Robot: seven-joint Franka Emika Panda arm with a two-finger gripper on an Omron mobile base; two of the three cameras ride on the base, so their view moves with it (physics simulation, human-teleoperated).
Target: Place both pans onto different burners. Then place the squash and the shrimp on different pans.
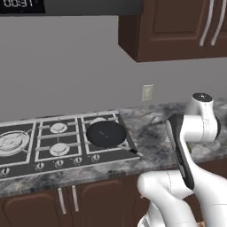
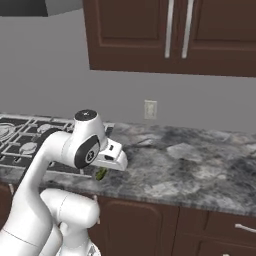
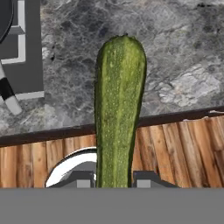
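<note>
A long green squash (image 3: 119, 109) stands out from my gripper (image 3: 114, 181), which is shut on its lower end. I hold it in the air over the front edge of the marble counter (image 3: 175, 57), just right of the cooktop; a bit of the squash (image 2: 101, 173) pokes out under the hand. The flat black pan (image 1: 105, 133) sits on the right-hand burner, its handle (image 1: 133, 150) pointing toward the counter's front. Other burners (image 1: 59, 149) stand free, with the large one (image 1: 11, 142) at far left. The second pan and the shrimp are out of view.
The dark cooktop (image 1: 26, 155) ends beside the grey marble counter (image 2: 190, 165), which stretches off to the right. Brown cabinets (image 2: 170, 35) hang above, and an outlet (image 2: 150, 109) is on the wall. The wooden floor (image 3: 183, 148) lies below the counter's edge.
</note>
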